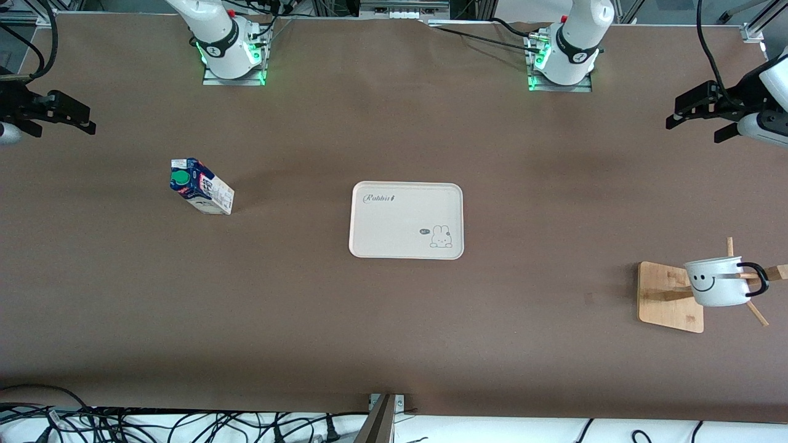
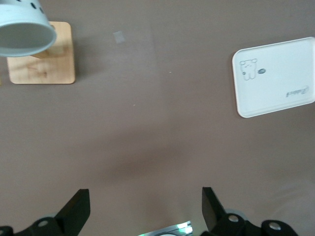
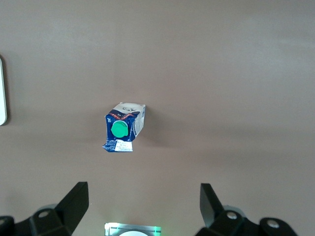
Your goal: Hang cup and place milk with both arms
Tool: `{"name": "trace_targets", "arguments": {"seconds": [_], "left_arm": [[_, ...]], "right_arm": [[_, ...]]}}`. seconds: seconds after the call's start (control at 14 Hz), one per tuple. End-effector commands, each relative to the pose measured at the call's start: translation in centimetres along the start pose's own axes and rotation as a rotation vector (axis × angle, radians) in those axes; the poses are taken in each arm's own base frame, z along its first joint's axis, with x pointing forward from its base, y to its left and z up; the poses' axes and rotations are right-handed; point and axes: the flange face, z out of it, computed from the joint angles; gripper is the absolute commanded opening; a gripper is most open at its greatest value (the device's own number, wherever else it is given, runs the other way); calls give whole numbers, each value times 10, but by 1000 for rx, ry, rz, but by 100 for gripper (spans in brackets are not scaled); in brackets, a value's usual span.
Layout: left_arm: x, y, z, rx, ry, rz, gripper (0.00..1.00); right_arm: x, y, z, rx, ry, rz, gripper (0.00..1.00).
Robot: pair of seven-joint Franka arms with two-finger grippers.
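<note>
Front view: tray (image 1: 406, 209) at table centre, printed "Rabbit" with a rabbit drawing. Milk (image 1: 201, 186) upright toward right arm's end, green cap up; print unreadable. Cup (image 1: 715, 282), white with smiley, hung on wooden rack (image 1: 670, 296), handle (image 1: 756, 279) on a peg.

Left wrist view: left gripper (image 2: 145, 206) spread wide, empty.

Right wrist view: right gripper (image 3: 144, 202) likewise, over milk's end.

Under my arms the desk (image 1: 394, 320) was matt brown, the rack (image 1: 668, 295) bare wood, the cup (image 1: 714, 282) glossy white, the milk (image 1: 203, 187) printed carton board.
</note>
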Motion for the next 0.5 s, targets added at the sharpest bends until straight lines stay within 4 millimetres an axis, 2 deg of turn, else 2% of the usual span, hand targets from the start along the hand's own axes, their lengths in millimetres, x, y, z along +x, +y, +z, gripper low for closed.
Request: {"name": "trace_targets", "arguments": {"seconds": [0.0, 0.14, 0.36, 0.43], "left_arm": [[15, -1, -9, 54, 1, 40, 100], [27, -1, -14, 63, 7, 41, 100], [24, -21, -11, 46, -1, 16, 100], [24, -21, -11, 46, -1, 27, 100]], "right_arm": [[-2, -3, -1, -8, -8, 9, 100], [-1, -6, -1, -9, -5, 5, 100], [-2, -6, -2, -9, -8, 5, 100], [-2, -6, -2, -9, -8, 5, 100]]}}
